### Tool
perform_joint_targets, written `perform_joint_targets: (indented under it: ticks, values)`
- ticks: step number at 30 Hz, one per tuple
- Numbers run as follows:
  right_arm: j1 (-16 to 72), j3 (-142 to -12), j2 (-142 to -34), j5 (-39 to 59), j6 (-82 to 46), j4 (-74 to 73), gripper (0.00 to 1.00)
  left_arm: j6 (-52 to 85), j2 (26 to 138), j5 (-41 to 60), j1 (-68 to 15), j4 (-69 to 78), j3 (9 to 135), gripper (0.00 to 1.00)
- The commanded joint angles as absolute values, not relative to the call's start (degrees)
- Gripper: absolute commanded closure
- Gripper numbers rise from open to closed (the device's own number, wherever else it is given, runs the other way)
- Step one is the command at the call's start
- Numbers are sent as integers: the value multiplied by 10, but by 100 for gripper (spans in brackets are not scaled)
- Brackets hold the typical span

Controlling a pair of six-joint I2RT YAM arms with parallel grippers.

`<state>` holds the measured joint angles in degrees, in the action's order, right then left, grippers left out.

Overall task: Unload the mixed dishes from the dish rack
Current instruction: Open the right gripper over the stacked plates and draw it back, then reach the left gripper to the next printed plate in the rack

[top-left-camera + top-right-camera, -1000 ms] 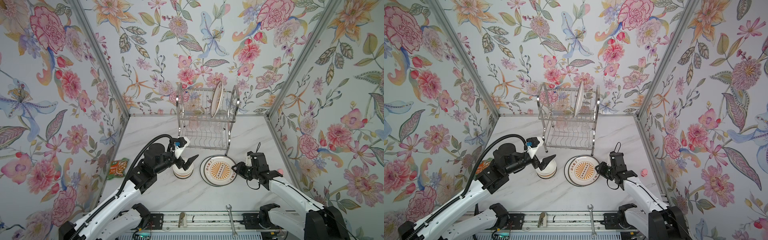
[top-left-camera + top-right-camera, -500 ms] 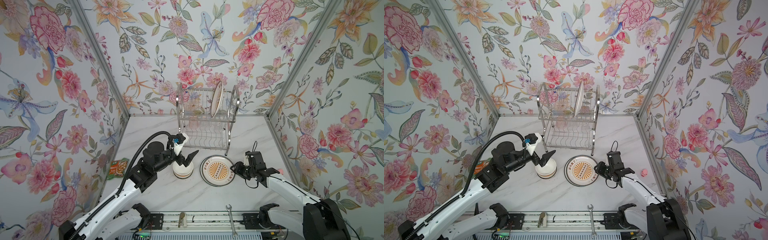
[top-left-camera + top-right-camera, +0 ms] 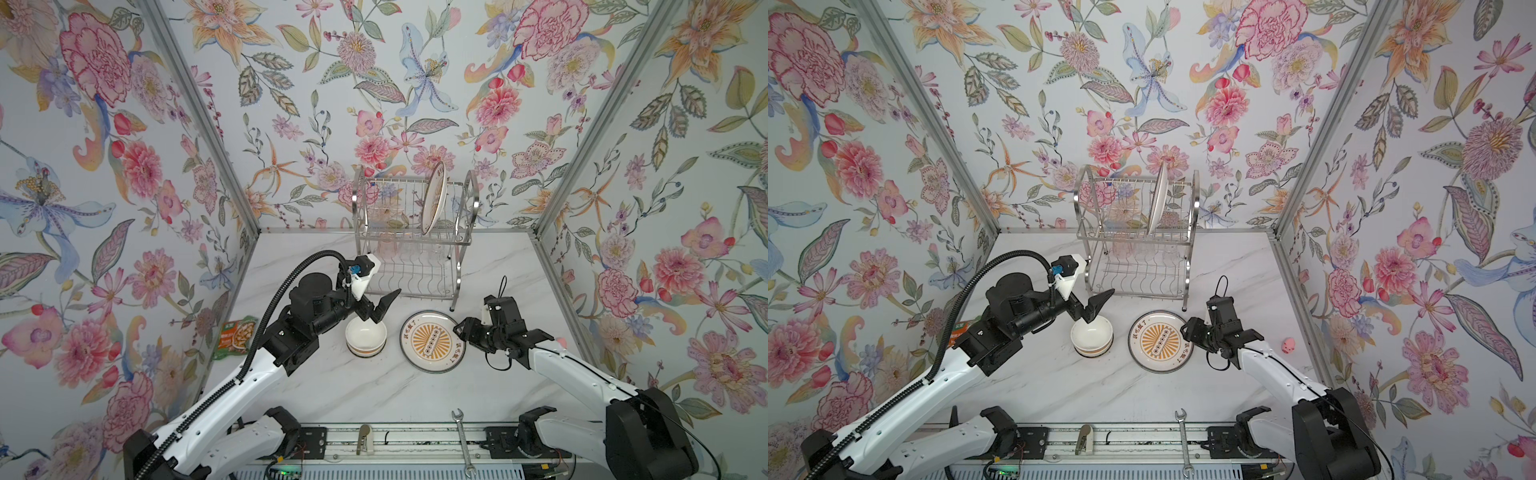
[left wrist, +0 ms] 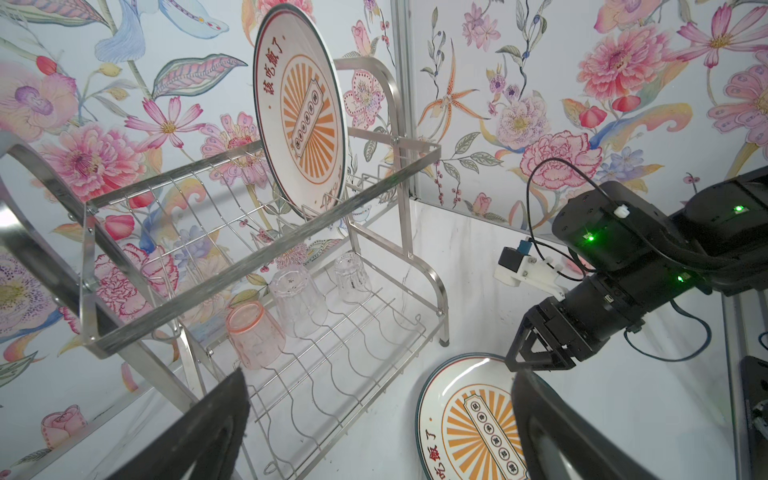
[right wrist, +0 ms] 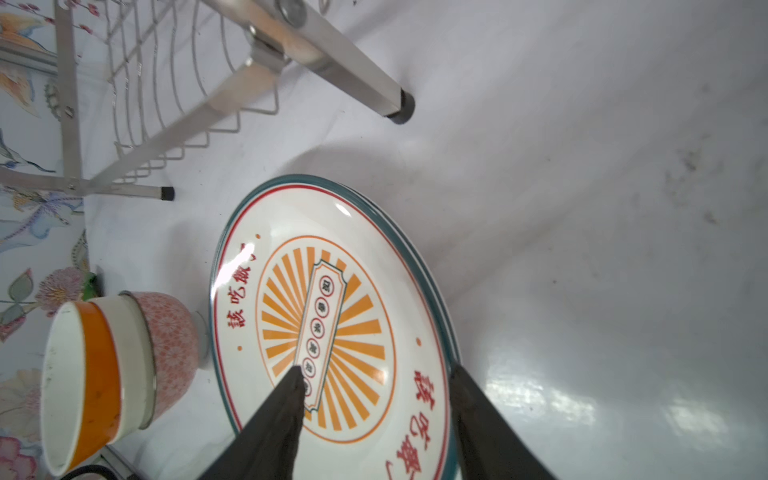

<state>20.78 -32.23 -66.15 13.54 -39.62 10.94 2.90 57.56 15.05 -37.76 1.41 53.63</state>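
Steel wire dish rack (image 3: 415,274) holds one upright sunburst plate (image 3: 432,199); we see a second plate (image 3: 432,341) flat on the table (image 3: 415,395), right gripper (image 5: 376,372) parted astride its rim, left gripper (image 4: 380,374) wide open, empty.

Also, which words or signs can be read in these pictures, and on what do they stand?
"該吃飯了": red, twice on the rim of the flat plate.
"該吃飯了": red, once visible on the upright plate in the dish rack.
Centre banners of both plates: circled characters, too small to read.
Snack packet: print too blurred to read.
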Motion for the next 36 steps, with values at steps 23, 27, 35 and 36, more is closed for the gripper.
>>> perform_joint_targets:
  ticks: [23,27,35,36]
  values:
    - [306,-330,-375,-20,-117,-59,1,46,834,149,-382,5,853,8]
    - [307,-324,-360,-30,-101,-82,1,47,881,150,-388,5,894,13]
    - [306,-330,-348,-42,-82,-83,1,54,973,136,-408,15,964,21]
    - [306,-328,-345,-45,-82,-86,1,59,982,130,-410,18,971,23]
